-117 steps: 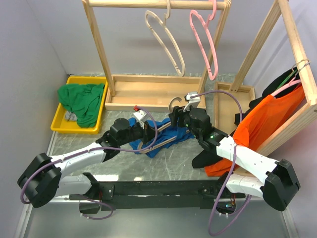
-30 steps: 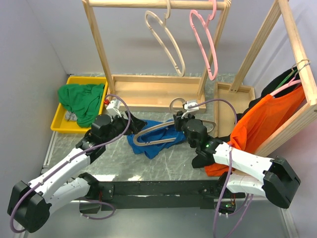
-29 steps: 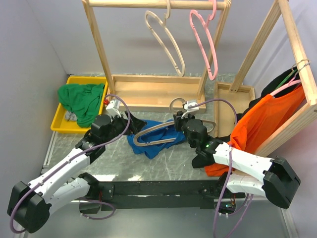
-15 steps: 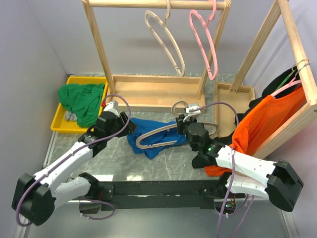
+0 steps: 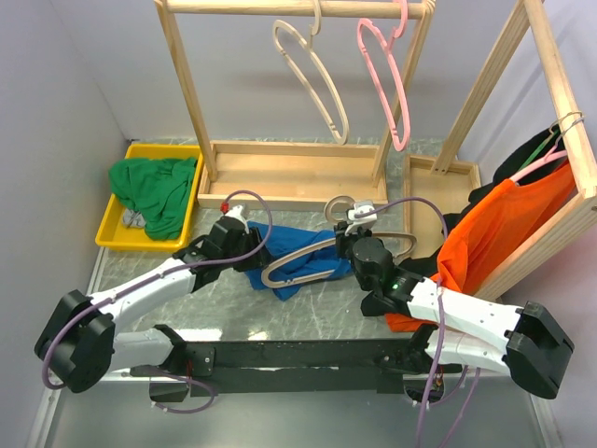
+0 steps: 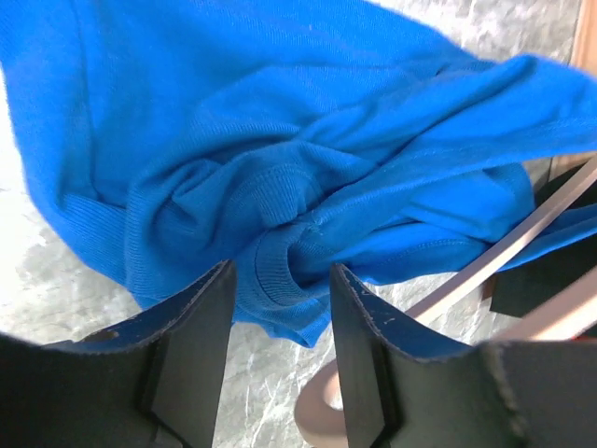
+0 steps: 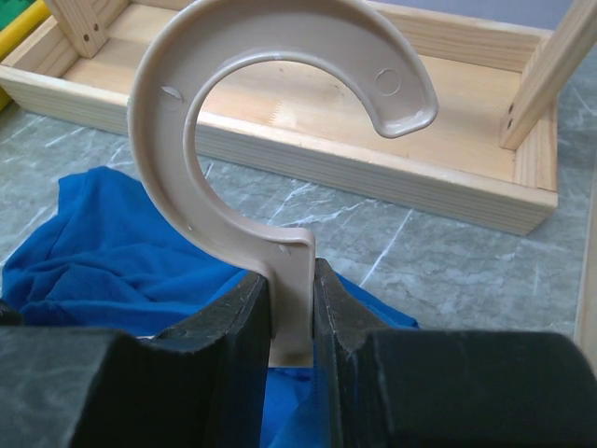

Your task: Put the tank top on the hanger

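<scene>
The royal-blue tank top (image 5: 287, 239) lies crumpled on the marble table. The pale beige hanger (image 5: 297, 253) lies across it. My right gripper (image 5: 348, 237) is shut on the hanger's neck just below the hook (image 7: 280, 93), and in the right wrist view both fingers (image 7: 233, 327) press on the neck. My left gripper (image 5: 258, 250) is at the top's left edge. In the left wrist view it (image 6: 280, 313) is open, with a bunched ribbed hem of the tank top (image 6: 280, 187) between the fingertips. The hanger's arm (image 6: 522, 250) shows at the right there.
A yellow bin (image 5: 112, 224) with a green garment (image 5: 154, 191) stands at the back left. A wooden rack (image 5: 298, 177) behind holds a second beige hanger (image 5: 312, 79) and a pink hanger (image 5: 384, 79). An orange shirt (image 5: 494, 229) hangs on the right rack.
My left gripper has swung right and nearer, from beside the yellow bin to the tank top's left edge. The right gripper and the hanger shifted slightly nearer and to the right.
</scene>
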`<state>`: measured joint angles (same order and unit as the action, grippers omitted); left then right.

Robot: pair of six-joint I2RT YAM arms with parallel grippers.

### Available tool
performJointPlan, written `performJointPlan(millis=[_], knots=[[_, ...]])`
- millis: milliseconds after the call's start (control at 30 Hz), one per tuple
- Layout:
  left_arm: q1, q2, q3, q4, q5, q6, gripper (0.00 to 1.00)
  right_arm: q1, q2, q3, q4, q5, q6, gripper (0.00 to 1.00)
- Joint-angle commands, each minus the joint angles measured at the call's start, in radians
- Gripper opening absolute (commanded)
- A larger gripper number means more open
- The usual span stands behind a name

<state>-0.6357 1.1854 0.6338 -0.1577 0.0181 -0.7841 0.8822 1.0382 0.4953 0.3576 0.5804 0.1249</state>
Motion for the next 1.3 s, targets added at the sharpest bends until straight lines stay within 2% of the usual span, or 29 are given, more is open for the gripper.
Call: performJointPlan(millis=[0, 200, 300, 333, 433, 533, 700, 933, 1267], knots=[[-0.025, 0.022, 0.035, 0.034, -0.048, -0.020, 0.48, 0.008, -0.032, 0.002, 0.050, 0.052, -0.013, 0.00], [-0.033, 0.040, 0.040, 0.023, -0.087, -0.007, 0.42, 0.008, -0.024, 0.014, 0.050, 0.096, -0.011, 0.00], [-0.033, 0.042, 0.032, 0.024, -0.095, -0.006, 0.28, 0.009, -0.017, 0.026, 0.057, 0.148, -0.013, 0.00], [-0.033, 0.040, 0.029, 0.024, -0.096, -0.006, 0.19, 0.009, -0.014, 0.029, 0.060, 0.179, -0.014, 0.00], [-0.033, 0.022, 0.018, 0.023, -0.104, -0.001, 0.08, 0.008, 0.009, 0.046, 0.070, 0.226, -0.018, 0.00], [-0.033, 0.005, 0.012, 0.021, -0.109, 0.006, 0.01, 0.008, 0.036, 0.061, 0.089, 0.262, -0.031, 0.00], [-0.033, -0.023, 0.003, 0.017, -0.109, 0.014, 0.01, 0.006, 0.063, 0.081, 0.110, 0.331, -0.031, 0.00], [-0.033, -0.087, 0.027, -0.025, -0.110, 0.031, 0.01, 0.006, 0.075, 0.095, 0.115, 0.323, -0.039, 0.00], [-0.032, -0.112, 0.253, -0.160, -0.147, 0.112, 0.01, 0.070, 0.057, 0.081, 0.144, 0.282, -0.016, 0.00]])
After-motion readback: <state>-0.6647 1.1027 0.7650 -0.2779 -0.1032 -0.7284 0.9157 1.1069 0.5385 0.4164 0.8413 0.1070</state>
